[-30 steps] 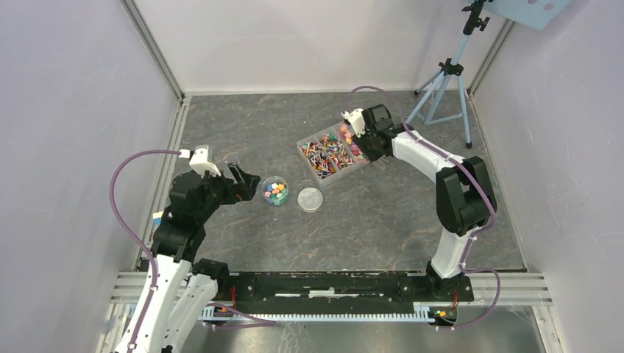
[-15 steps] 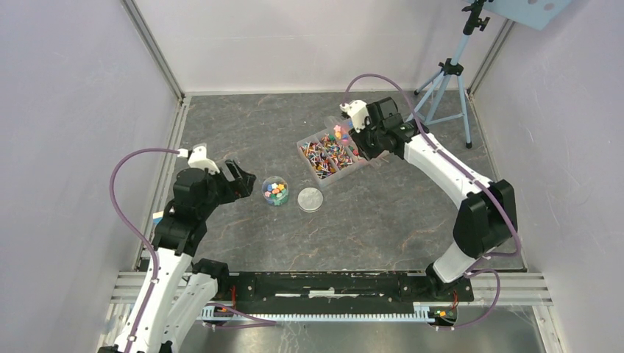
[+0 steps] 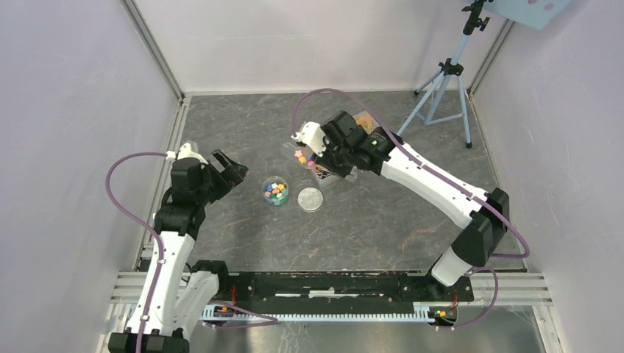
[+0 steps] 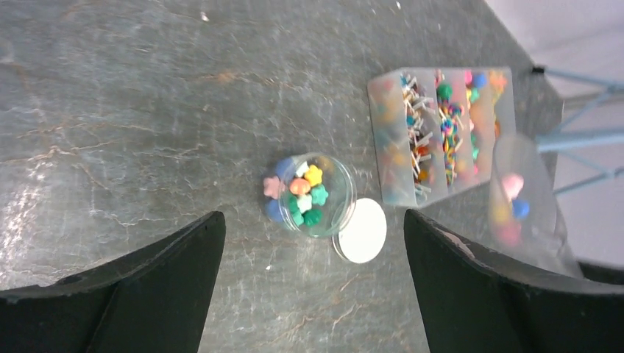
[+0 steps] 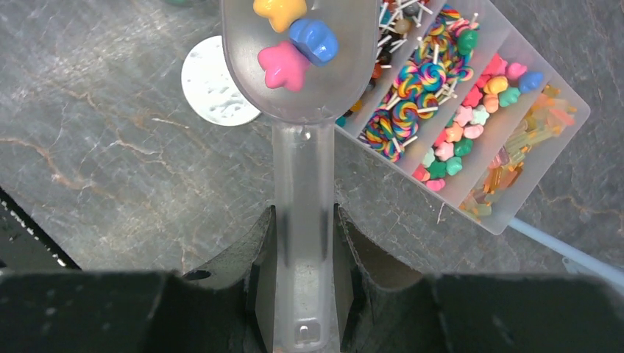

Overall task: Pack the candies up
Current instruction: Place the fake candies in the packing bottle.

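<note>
The top camera looks down from behind the arm bases over the whole grey marbled tabletop (image 3: 243, 125). The left wrist camera views it from high, through the left claw (image 4: 313, 220); the right wrist camera sits close, along the clear plastic scoop (image 5: 303, 169). All show the round grey lid (image 3: 310, 199).

Dark grey, marble-veined and mostly matt across the table (image 4: 110, 110). Frosted, see-through plastic for the scoop (image 5: 303, 184) and the divided box (image 4: 386, 147); clear and glossy for the little jar (image 4: 352, 195), plastic or glass, hard to say. Smooth and shiny on the candies (image 5: 283, 65), like hard sugar. Pale, matt and lightly embossed on the round lid (image 5: 213, 81). Matt black plastic on the fingers (image 4: 147, 294) of the left gripper (image 4: 313, 217).
</note>
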Robot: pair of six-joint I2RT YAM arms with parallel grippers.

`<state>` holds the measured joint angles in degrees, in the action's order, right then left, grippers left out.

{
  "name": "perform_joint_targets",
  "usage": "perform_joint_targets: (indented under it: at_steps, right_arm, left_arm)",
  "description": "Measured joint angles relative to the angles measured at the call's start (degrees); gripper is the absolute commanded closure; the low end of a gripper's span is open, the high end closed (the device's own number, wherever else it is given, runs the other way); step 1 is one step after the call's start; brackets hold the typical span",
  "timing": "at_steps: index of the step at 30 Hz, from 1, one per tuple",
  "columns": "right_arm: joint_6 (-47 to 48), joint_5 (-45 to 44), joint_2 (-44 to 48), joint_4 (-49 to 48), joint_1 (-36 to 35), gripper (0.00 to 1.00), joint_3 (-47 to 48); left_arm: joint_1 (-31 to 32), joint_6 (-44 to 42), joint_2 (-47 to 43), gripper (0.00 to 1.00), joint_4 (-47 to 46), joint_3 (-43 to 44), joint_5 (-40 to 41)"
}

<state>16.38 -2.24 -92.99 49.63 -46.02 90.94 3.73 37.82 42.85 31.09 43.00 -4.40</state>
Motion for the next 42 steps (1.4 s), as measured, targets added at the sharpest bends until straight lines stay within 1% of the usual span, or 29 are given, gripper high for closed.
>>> perform_joint_targets:
  at_steps: [6,11,14,17,24,32,42]
  right_arm:
    - [0.26,-3.26,-3.15,4.13,-5.62,1.00,3.43]
    - [0.44,-6.25,-7.54,7.54,-10.01,1.00,6.05]
    - [0.44,-8.26,-10.08,9.57,-12.24,1.00,8.02]
    - [0.42,-10.49,-11.80,10.80,-13.99,1.00,9.29]
    - [0.44,-16.74,-13.00,12.87,-16.65,1.00,9.73]
    - [1.09,-23.76,-15.19,13.70,-19.06,1.00,11.08]
    - [2.54,-28.28,-17.11,13.92,-20.68,1.00,11.61]
  left_arm:
    - [-7.50,5.31,-1.01,0.01,-3.17,-4.42,-1.81]
    - [-12.55,8.79,0.37,0.00,-4.35,-8.33,-4.85]
    - [-15.89,10.95,1.73,0.00,-4.31,-9.62,-5.33]
    - [-17.77,12.48,1.99,0.00,-4.57,-10.75,-5.44]
    - [-19.04,14.60,1.05,0.00,-5.55,-14.01,-5.51]
    - [-19.41,14.78,0.87,0.00,-6.08,-14.38,-5.77]
    - [-19.43,14.78,0.33,0.01,-6.47,-15.89,-5.81]
